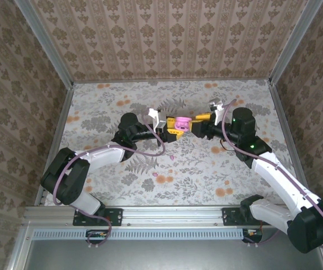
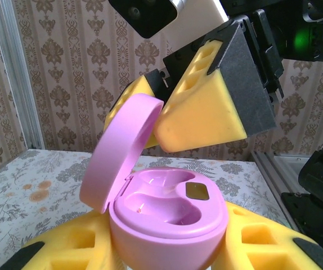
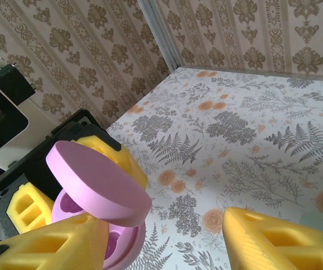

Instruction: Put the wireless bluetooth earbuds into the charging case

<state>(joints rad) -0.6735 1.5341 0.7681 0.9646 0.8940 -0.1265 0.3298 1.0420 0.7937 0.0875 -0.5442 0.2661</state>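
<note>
My left gripper (image 2: 167, 250) is shut on the base of a pink oval charging case (image 2: 173, 219), which it holds above the table (image 1: 206, 169). The lid (image 2: 122, 152) stands open, hinged to the left, and both wells look empty. My right gripper (image 3: 164, 222) hovers open right at the case (image 3: 113, 242), one yellow finger (image 2: 201, 107) at the lid's edge; whether it touches I cannot tell. Nothing sits between its fingers. From above, the two grippers (image 1: 175, 126) (image 1: 198, 121) meet over the table's middle. A tiny pink speck (image 1: 171, 157) on the cloth may be an earbud.
Floral cloth covers the table, which is walled with patterned paper on three sides and framed by metal rails (image 1: 54, 129). Open cloth lies in front of the grippers and to both sides.
</note>
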